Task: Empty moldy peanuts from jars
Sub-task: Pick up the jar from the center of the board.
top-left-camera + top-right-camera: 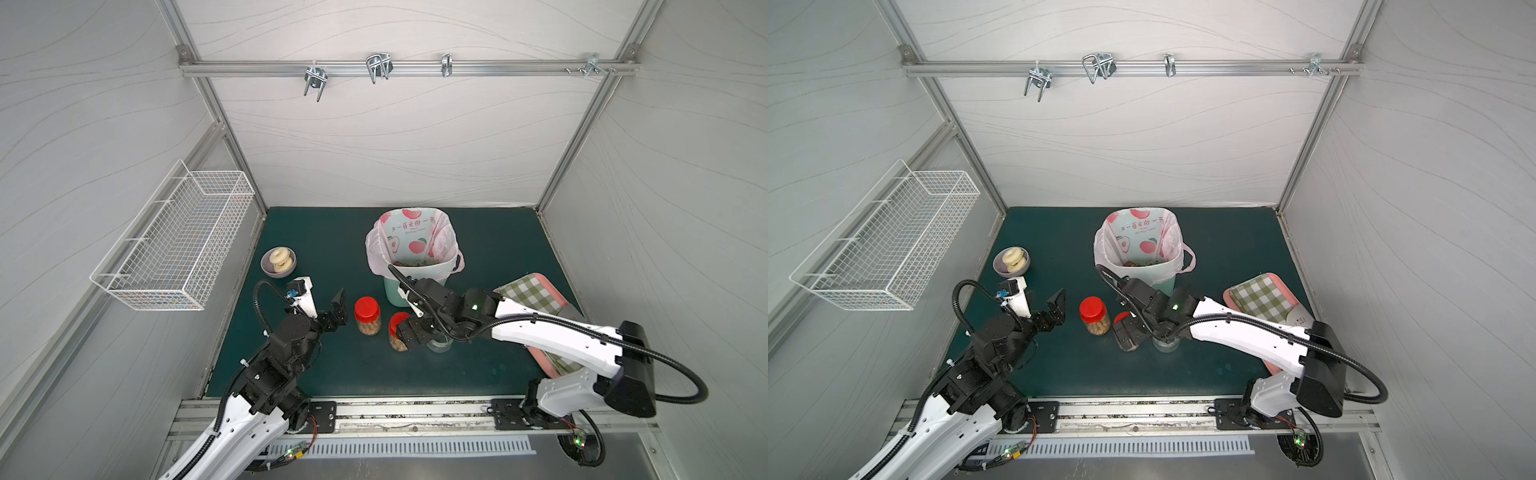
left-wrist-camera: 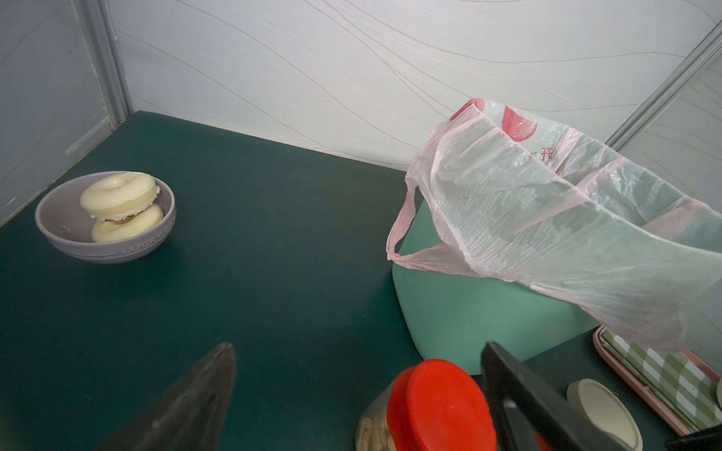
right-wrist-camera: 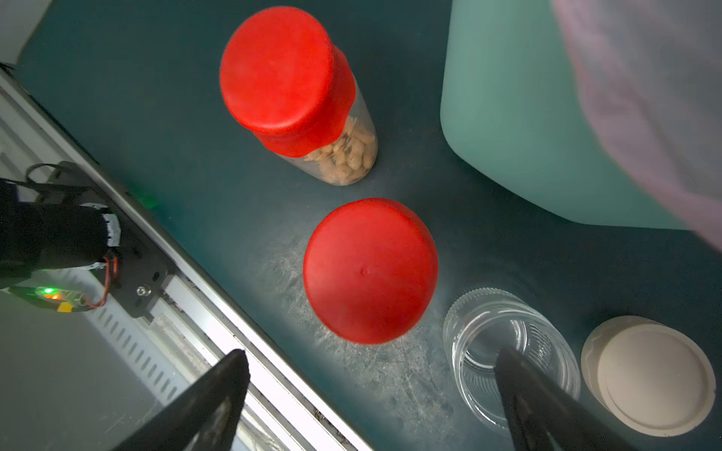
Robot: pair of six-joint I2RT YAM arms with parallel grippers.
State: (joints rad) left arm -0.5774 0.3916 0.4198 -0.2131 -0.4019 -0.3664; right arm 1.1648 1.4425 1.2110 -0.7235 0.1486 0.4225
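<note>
The right gripper (image 3: 371,353) hangs with its jaws spread wide, holding nothing. Straight beneath it a red-lid jar (image 3: 369,269) stands upright and closed on the green mat (image 3: 176,117). One fingertip (image 3: 523,382) shows over the open mouth of the empty jar (image 3: 480,320), which is squat and clear. Whether the tip is inside it, I cannot tell. Just past that jar, its beige lid (image 3: 648,375) lies flat on the mat. Beyond the gripper's tips a second red-lid jar (image 3: 281,78) stands closed, with peanuts (image 3: 344,156) filling its lower part. In both top views the jar beneath the gripper shows peanuts too. The bin (image 3: 527,117), lined with a pink bag (image 1: 411,237), stands ahead of the gripper on the empty jar's side.

The left gripper (image 2: 357,347) is wide open and empty. The second red-lid jar sits low between its fingers, nearer the black one. Ahead and well off to the other side, a bowl (image 2: 105,234) holds two stacked ring pastries (image 2: 119,193). A checked tray (image 1: 532,295) lies under the right arm.
</note>
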